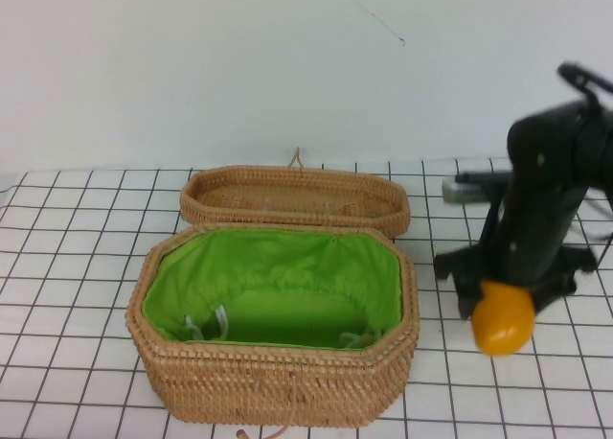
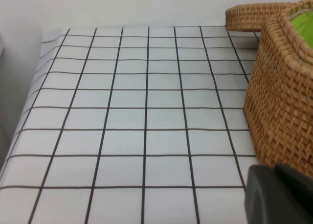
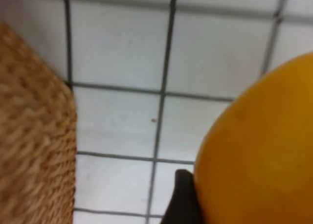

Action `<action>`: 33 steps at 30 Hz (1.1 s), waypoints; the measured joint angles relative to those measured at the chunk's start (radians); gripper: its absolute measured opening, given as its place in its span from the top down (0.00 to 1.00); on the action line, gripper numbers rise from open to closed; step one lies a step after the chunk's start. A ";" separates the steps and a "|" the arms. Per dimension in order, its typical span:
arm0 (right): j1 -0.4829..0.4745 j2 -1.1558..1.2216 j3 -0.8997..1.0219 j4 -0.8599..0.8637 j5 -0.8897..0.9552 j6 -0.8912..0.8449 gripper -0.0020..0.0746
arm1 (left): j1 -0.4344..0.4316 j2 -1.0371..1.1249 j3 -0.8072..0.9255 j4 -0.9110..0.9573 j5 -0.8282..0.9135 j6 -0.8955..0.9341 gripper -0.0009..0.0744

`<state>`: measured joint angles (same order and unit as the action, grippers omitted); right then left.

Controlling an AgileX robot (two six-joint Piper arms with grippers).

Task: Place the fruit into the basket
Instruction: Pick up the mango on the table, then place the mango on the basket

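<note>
Clearly, the right tool is gripping the fruit, hanging above the tabletop toward its right edge, just beside the basket but apart from it. The fruit is being carried clear of the surface, probably so it can pass over the basket's wicker wall instead of bumping into it. In the right wrist view one dark finger is pressing against the fruit's smooth orange skin, with the basket's woven side showing close by.

The fruit's long axis is running roughly up and down, tilting slightly, with its rounded lower end pointing at the tabletop and its upper end hiding between the jaws. Held that way, it is likely to go in end first and then roll onto its side on the green lining.

The basket is sitting open near the middle of the tabletop, toward the near edge, and its lid is lying just behind it toward the far edge, keeping the opening free.

The left tool is waiting low near the left side of the basket; whether it is open I cannot tell.
</note>
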<state>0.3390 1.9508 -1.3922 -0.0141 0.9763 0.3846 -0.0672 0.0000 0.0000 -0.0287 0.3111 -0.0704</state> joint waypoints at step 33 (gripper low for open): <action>0.260 0.059 -0.456 0.293 0.079 -1.189 0.25 | 0.000 0.000 0.000 0.000 0.000 0.000 0.99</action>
<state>0.5994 2.0097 -1.8477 0.2794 1.0552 -0.8043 -0.0672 0.0000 0.0000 -0.0287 0.3111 -0.0704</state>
